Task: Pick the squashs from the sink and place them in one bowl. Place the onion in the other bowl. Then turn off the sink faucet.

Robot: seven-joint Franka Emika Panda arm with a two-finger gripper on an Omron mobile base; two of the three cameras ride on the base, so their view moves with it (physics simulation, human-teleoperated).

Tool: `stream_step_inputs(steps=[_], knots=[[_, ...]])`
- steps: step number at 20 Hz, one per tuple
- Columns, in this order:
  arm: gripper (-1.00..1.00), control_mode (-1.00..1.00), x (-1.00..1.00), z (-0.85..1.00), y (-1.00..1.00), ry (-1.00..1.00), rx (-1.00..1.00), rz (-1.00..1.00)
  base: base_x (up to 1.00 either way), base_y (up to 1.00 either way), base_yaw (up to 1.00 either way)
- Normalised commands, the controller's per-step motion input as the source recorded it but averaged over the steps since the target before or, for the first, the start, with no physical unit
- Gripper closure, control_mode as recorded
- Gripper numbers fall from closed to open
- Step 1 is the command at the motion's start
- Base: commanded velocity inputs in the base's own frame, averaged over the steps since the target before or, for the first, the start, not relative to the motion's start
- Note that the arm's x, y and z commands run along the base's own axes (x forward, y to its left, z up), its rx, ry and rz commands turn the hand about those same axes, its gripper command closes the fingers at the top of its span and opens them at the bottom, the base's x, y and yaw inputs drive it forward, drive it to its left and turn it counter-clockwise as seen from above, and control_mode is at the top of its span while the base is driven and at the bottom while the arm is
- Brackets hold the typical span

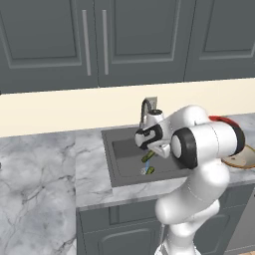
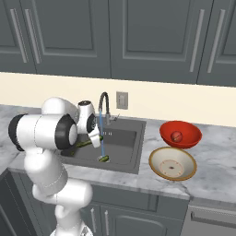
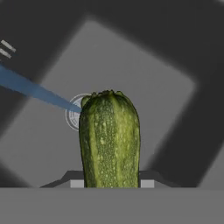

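1. The pincer [image 3: 111, 183] is clenched on a squash [image 3: 109, 140]: in the hand view the two dark tips sit at either side of the vegetable's body, and its length runs straight up the picture, from under the hand. Gripped partway along like that, it sticks out on both sides of the tips, which looks right for carrying it off and dropping it into a bowl.

2. The held squash is dark green and slim, its skin flecked with pale speckles, with a lumpy, slightly paler blunt end. In the left base view it shows as a small green sliver [image 1: 148, 157] just below the hand, above the sink [image 1: 112, 167].

3. Behind it the sink floor shows grey, with the round drain [image 3: 74, 114] partly hidden by the squash, and the blue water stream [image 3: 30, 89] slanting in; the sink faucet [image 2: 103, 105] is running.

4. The second squash [image 2: 103, 158] lies on the sink floor, where the stream lands.

5. On the marble table [image 2: 212, 161] to the right of the sink stand the two bowls. The red bowl [image 2: 184, 136] already holds the onion [image 2: 176, 136], a small maroon ball. The beige bowl [image 2: 161, 166], shallow with a brown rim, sits just in front of it and holds no squash; I judge it to be where this squash is headed.
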Motion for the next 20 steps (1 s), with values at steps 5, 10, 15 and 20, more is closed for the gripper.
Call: stream_step_inputs(steps=[5,10,15,20], knots=[[1.00,-1.00,-0.22,0.40,-0.33,0.00,0.00,-0.12,0.00,0.00,0.00],[1.00,-1.00,-0.21,0.30,-0.47,0.00,0.00,-0.12,0.00,0.00,0.00],[1.00,-1.00,-0.19,0.26,-0.57,0.00,0.01,-0.13,0.00,0.00,0.00],[1.00,-1.00,-0.29,0.14,-0.64,0.00,0.02,-0.16,0.00,0.00,0.00]])
